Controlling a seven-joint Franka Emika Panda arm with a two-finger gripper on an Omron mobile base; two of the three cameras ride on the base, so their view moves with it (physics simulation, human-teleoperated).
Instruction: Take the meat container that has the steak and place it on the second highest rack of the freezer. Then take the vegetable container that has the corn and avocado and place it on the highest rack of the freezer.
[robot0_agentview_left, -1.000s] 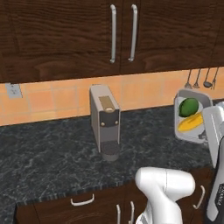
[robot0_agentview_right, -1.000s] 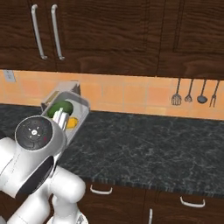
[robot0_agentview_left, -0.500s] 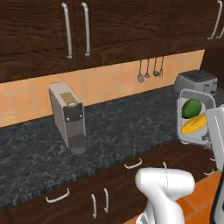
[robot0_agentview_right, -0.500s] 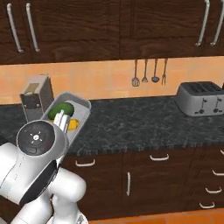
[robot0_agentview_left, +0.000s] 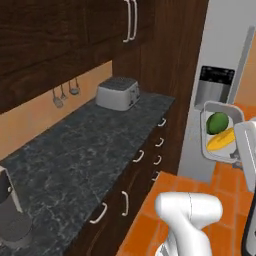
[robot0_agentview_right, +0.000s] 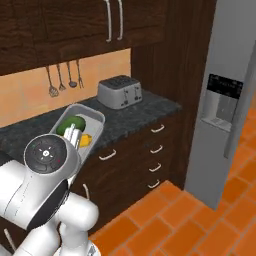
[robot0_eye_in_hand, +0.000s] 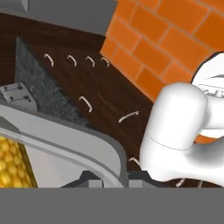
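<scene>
Riding tipped up in the air, the tub (robot0_agentview_left: 220, 131) shows its open face to the left base camera, with the avocado (robot0_agentview_left: 218, 122) above and the corn (robot0_agentview_left: 221, 140) slanting just below it, the two touching or nearly so. In the right base view the same tub (robot0_agentview_right: 95, 120) pokes out past the arm's round joint, the avocado (robot0_agentview_right: 71, 124) and corn (robot0_agentview_right: 85, 140) partly hidden behind the wrist. The hand view looks along the tub's grey rim (robot0_eye_in_hand: 74, 144), with the cob's yellow kernels (robot0_eye_in_hand: 15, 164) at the lower left.

The pincer (robot0_eye_in_hand: 109, 179) seems clamped on the tub's rim at the bottom of the hand view, though its tips are barely visible there, so the grip is likely rather than certain.

The freezer (robot0_agentview_left: 225, 60) stands just behind the tub in the left base view, its door closed, the dispenser panel (robot0_agentview_left: 214, 85) right above the tub and the long handle (robot0_agentview_left: 245, 50) to the side. In the right base view the freezer (robot0_agentview_right: 235, 100) is well apart from the tub, at the right edge.

A dark stone tabletop (robot0_agentview_left: 75, 155) runs along the wall, with a silver toaster (robot0_agentview_left: 118, 93) at its far end near the freezer and a grey machine (robot0_agentview_left: 10, 210) at the near corner. Utensils (robot0_agentview_right: 62, 80) hang on the orange backsplash. Dark wood cabinets (robot0_agentview_right: 75, 25) sit above, drawers (robot0_agentview_right: 155, 150) below, and the floor (robot0_agentview_right: 190, 225) is orange tile.
</scene>
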